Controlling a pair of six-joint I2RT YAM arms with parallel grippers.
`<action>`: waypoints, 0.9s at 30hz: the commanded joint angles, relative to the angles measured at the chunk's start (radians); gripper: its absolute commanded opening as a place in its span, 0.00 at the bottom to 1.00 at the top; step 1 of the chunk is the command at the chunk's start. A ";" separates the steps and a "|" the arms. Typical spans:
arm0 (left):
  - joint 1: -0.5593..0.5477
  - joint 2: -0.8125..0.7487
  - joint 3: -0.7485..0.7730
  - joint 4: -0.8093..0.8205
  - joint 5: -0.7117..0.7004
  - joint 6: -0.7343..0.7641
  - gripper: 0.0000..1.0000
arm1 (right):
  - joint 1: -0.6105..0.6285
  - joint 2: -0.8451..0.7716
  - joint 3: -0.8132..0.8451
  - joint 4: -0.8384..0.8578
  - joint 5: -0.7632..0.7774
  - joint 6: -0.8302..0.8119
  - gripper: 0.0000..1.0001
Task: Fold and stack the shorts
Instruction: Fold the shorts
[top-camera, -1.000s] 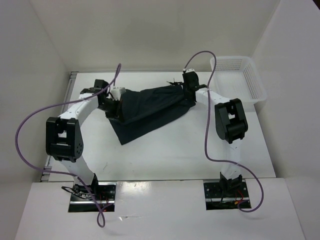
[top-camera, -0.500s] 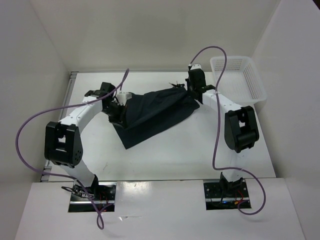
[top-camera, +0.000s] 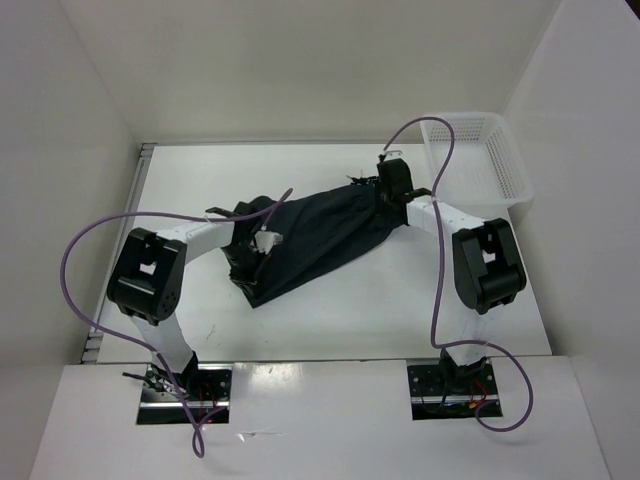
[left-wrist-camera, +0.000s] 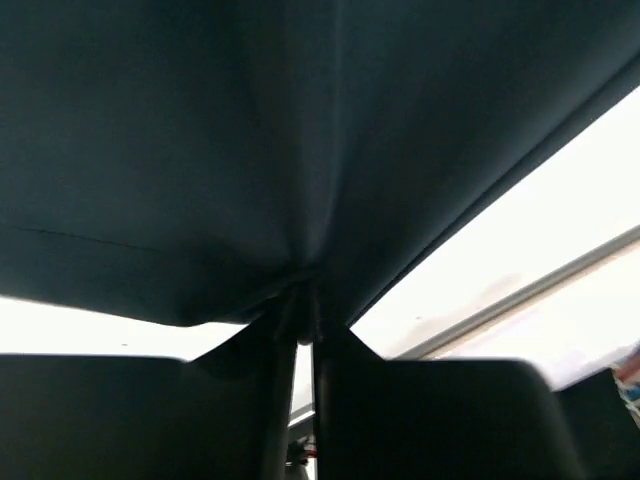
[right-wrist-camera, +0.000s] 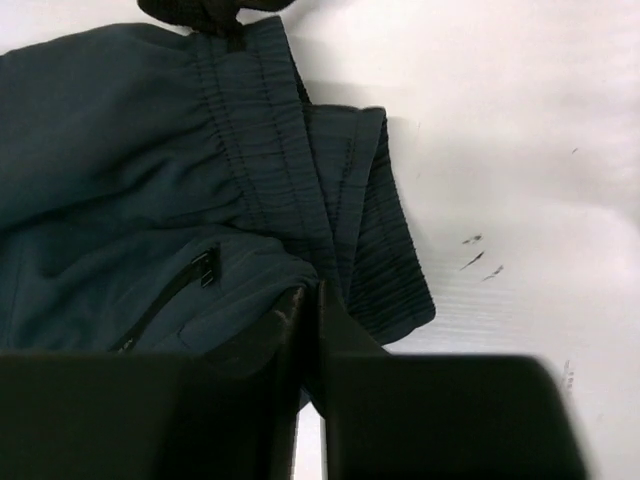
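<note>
Since half a second ago the left arm has swung in toward the middle. It has carried the left hand (top-camera: 256, 243) nearer the front and drawn the left end of the very dark navy soft cloth shorts (top-camera: 325, 222) with it, so the cloth spans less of the flat white counter (top-camera: 350, 310). In the left wrist view that hand's fingers are pressed together on a bunched tuck of the fabric, which fills the upper part of the view. The shorts run slantwise across the middle of the counter, from near left to far right. At their far right end the right hand (top-camera: 383, 183) pinches a fold of cloth beside the gathered waistband (right-wrist-camera: 250, 130). Small dark scuffs (right-wrist-camera: 478, 255) mark the counter next to it. A white plastic mesh basket (top-camera: 500, 160) stands in the far right corner, apart from the shorts. Plain white walls (top-camera: 300, 70) enclose the counter on three sides.
</note>
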 joint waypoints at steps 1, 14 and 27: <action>0.003 -0.039 -0.009 -0.052 -0.061 0.005 0.19 | 0.000 -0.044 -0.040 0.053 0.023 0.030 0.17; -0.068 -0.083 0.044 -0.043 -0.111 0.005 0.94 | -0.073 -0.323 -0.242 0.176 -0.187 0.202 0.71; -0.136 0.009 -0.077 0.142 -0.319 0.005 0.88 | -0.204 0.005 -0.029 0.010 -0.158 0.438 0.52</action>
